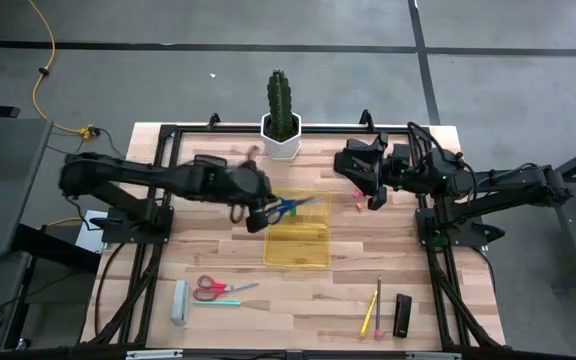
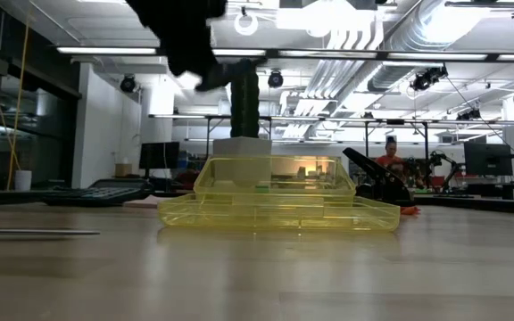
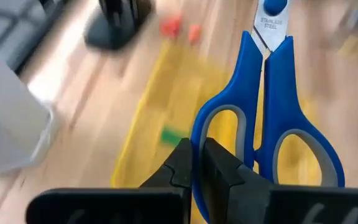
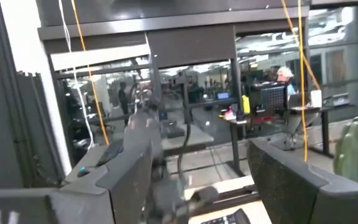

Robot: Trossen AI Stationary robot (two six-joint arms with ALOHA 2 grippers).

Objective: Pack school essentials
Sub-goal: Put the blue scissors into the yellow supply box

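My left gripper (image 1: 264, 216) is shut on blue-handled scissors (image 1: 288, 207) over the far left part of an open yellow see-through case (image 1: 298, 245). A green piece (image 3: 171, 135) lies inside the case. Two red pieces (image 3: 180, 28) lie on the wood beyond it, near my right gripper (image 1: 373, 195), which is open (image 4: 197, 186) and holds nothing. Red-handled scissors (image 1: 218, 288) and a light-blue pen (image 1: 224, 301) lie near the left front. Yellow (image 1: 368, 315) and brown (image 1: 378, 298) pencils lie near the right front. The pink pad does not show. My left gripper pinches one blue handle loop (image 3: 199, 140) of the scissors between its two fingers (image 3: 225, 180). The blades (image 3: 271, 25) point away from the gripper, toward the table's right. The scissors are lifted clear above the case (image 3: 166, 93).
A cactus in a white pot (image 1: 280, 120) stands at the far edge, just behind the case. A grey oblong block (image 1: 179, 302) lies at the near left and a small black oblong item at the near right. Bare wood lies between them, in front of the case.
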